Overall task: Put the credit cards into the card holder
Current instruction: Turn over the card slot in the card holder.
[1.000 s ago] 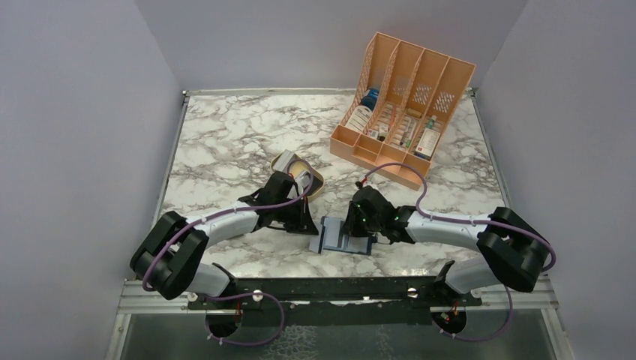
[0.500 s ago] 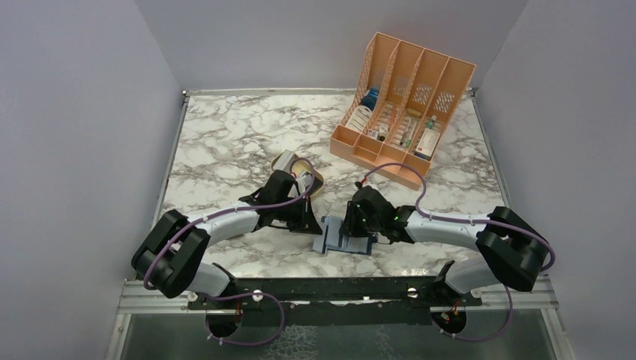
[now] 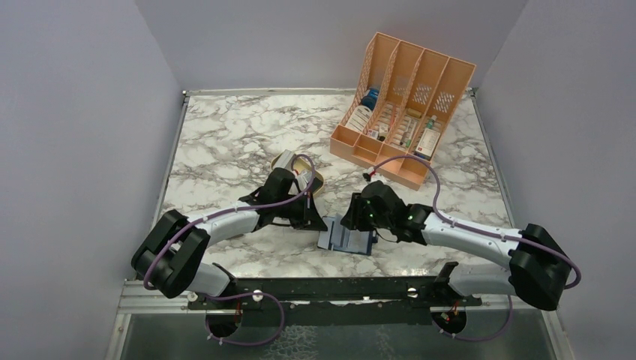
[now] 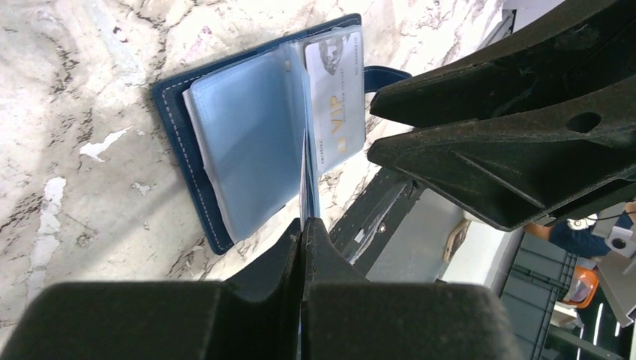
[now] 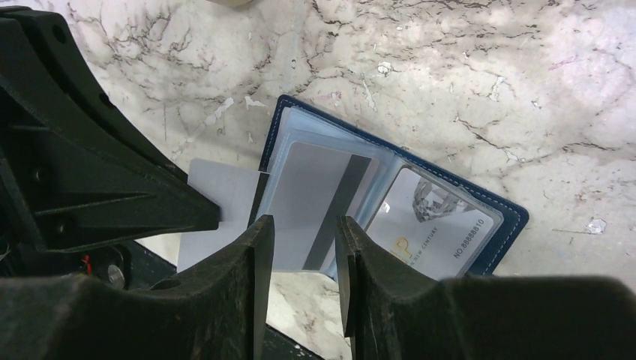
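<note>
Marble table (image 3: pixel 225 135), card holder (image 3: pixel 346 241), rack (image 3: pixel 351 142), tin (image 3: pixel 286 159)

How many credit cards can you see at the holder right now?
3: a VIP card sleeved in the card holder, a grey striped card in the neighbouring sleeve, and another striped card in the left pincer. More may be hidden elsewhere.

Left hand (image 4: pixel 302 223) pinches edge-on card (image 4: pixel 306 172) over card holder (image 4: pixel 171 127).

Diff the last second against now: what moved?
Right arm swung its elbow out to the right; right pincer rose over the card holder, jaws apart. Left pincer edged right, shut on a card. Holder and rack stayed put.
</note>
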Tool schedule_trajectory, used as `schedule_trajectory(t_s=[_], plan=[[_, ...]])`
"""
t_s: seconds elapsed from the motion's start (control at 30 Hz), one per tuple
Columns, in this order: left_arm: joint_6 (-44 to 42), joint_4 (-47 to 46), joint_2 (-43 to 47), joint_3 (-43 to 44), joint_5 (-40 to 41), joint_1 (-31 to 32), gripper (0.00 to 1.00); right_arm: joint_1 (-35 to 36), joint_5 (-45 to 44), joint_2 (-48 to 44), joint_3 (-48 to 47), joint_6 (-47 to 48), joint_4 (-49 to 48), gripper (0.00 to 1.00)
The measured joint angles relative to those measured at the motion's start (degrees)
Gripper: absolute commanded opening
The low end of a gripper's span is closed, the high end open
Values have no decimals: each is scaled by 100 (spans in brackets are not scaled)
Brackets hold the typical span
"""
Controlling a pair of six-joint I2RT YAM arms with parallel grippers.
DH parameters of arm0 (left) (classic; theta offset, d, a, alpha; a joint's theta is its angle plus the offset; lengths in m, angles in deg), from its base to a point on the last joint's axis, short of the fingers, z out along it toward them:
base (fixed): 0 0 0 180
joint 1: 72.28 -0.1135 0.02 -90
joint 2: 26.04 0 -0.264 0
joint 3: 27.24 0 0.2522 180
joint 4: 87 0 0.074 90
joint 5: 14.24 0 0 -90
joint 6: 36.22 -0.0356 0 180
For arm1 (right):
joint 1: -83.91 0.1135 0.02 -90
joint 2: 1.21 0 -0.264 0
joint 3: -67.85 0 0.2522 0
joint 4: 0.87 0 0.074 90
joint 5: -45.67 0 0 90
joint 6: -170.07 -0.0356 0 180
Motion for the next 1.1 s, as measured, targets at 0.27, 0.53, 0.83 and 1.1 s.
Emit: schedule_trajectory(t_s=[0.27,0.53,0.83,1.1], plan=[[164,-243,0,0,-98,15,0,0,-50,-518,0,-37,275,37],[234,-282,-2,0,-96,116,0,0,186,-374,0,-68,223,40],[256,-297,-35,0,-96,179,0,0,243,17,-48,-127,216,34],[256,-358,-57,0,-96,188,0,0,149,26,-127,-155,501,28]])
